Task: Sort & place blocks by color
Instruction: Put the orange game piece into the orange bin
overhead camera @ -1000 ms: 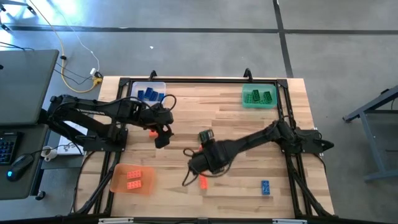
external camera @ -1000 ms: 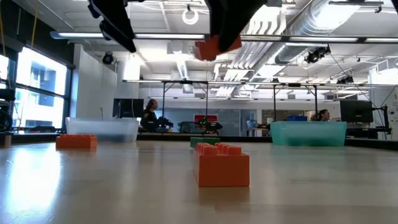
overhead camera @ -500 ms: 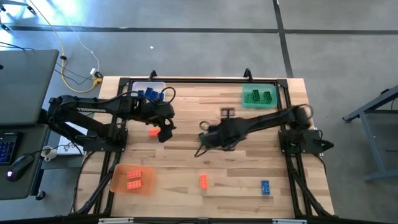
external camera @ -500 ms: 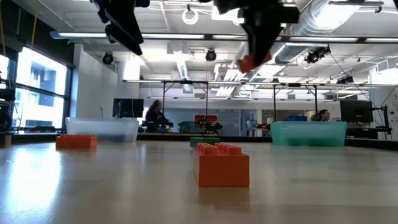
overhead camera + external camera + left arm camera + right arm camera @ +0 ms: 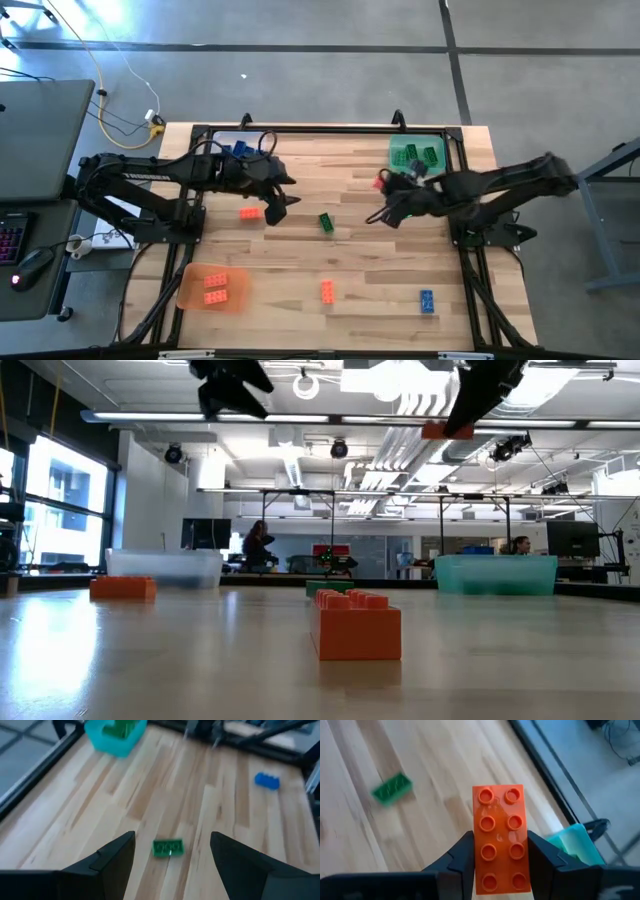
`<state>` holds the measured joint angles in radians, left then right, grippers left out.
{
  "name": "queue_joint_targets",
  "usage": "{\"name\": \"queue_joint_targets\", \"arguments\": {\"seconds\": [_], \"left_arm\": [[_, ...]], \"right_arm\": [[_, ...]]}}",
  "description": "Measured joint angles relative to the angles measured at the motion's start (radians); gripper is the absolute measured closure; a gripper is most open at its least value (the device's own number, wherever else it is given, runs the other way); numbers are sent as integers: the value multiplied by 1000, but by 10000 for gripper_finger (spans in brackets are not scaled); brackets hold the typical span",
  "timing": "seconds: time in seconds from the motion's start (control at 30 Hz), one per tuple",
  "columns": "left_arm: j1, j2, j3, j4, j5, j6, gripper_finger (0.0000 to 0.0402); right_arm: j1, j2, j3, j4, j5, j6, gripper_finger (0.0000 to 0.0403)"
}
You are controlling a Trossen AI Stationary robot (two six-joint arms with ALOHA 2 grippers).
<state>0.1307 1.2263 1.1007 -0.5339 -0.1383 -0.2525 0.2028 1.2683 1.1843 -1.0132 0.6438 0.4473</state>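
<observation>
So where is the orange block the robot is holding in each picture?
High view: orange block, in the right pincer, beside the green tray.
Low view: near the top, right of middle, above that tray.
Left wrist view: I can't make it out.
Right wrist view: middle, between the pincer's fingers.
Shared landmark: the green tray.

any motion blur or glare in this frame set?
Left wrist view: whole picture soft, green block smeared. Right wrist view: held orange block sharp with a sheen, table behind streaked. Low view: bright window at the left, near orange block crisp.
</observation>
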Motion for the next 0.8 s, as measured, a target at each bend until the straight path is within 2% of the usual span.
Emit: {"name": "queue_joint_targets", "arguments": {"seconds": [0.17,0.37,0.6,0.8], "left_arm": [[0,0,0,119,58,28,156],[-1,0,0,231,76,29,156],[-3,0,0,364,76,28,156],[-3,0,0,494,84,29,156]], "right_arm": [[0,-121,-67,140,45,-29,292],[0,-187,-113,404,52,-153,292],[0,-185,-141,784,-16,-315,292],[0,-154,-141,1022,-98,-399,292]]}}
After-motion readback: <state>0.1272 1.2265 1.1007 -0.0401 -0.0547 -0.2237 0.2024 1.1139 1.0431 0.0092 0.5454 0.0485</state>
